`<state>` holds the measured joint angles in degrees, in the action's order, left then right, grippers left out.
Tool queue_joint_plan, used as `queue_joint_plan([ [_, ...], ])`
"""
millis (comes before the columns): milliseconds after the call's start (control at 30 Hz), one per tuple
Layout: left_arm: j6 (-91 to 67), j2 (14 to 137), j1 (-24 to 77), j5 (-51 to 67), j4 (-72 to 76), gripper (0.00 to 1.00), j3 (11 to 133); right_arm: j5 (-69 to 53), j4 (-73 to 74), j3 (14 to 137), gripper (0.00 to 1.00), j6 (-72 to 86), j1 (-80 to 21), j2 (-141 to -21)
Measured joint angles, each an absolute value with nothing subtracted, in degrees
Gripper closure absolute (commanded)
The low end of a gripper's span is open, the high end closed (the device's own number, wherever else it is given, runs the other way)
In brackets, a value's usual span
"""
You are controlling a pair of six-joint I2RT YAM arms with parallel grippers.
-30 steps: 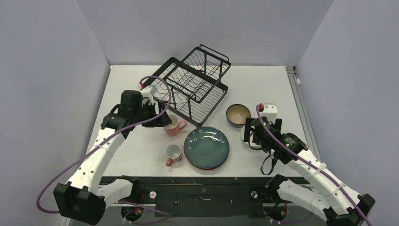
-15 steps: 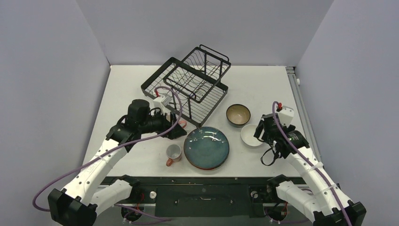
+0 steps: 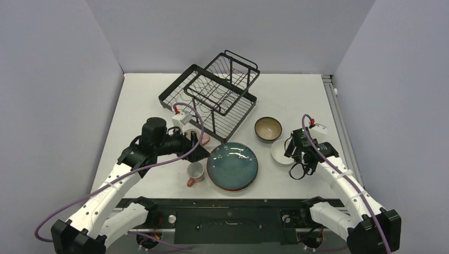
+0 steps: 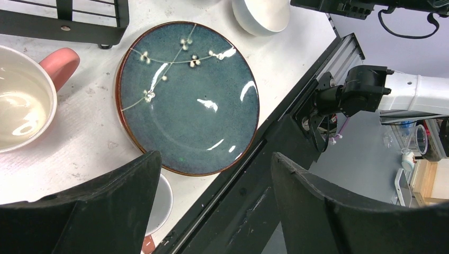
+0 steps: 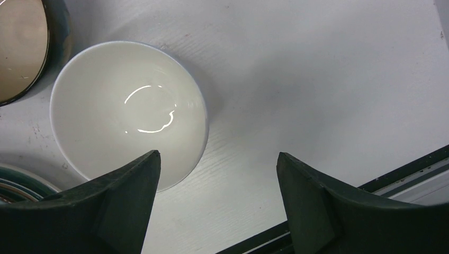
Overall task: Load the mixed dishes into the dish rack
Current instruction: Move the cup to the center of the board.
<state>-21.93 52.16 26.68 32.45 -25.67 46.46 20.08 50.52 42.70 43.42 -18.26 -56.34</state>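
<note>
Two mugs [image 4: 21,106] [image 4: 161,203], two bowls [image 3: 268,128] [image 3: 279,153], one rack [image 3: 218,112]; left pincer [image 4: 214,159] and right pincer [image 5: 218,156] open.

- Bright, even overhead light, only soft shadows on the table [image 3: 296,95].
- White glare streaks on the teal plate [image 4: 188,98].
- Ring-shaped hotspot inside the small white bowl [image 5: 129,114], faint shadow beside it.
- Everything pretty sharp, no motion blur.
</note>
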Motion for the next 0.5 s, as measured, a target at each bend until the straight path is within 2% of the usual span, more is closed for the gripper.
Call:
queue_joint_plan([
  [500, -21.85, 50.41, 26.92, 32.42, -25.71, 0.26, 46.26, 17.5, 44.21, 38.57, 0.3, 44.97, -17.17, -60.47],
])
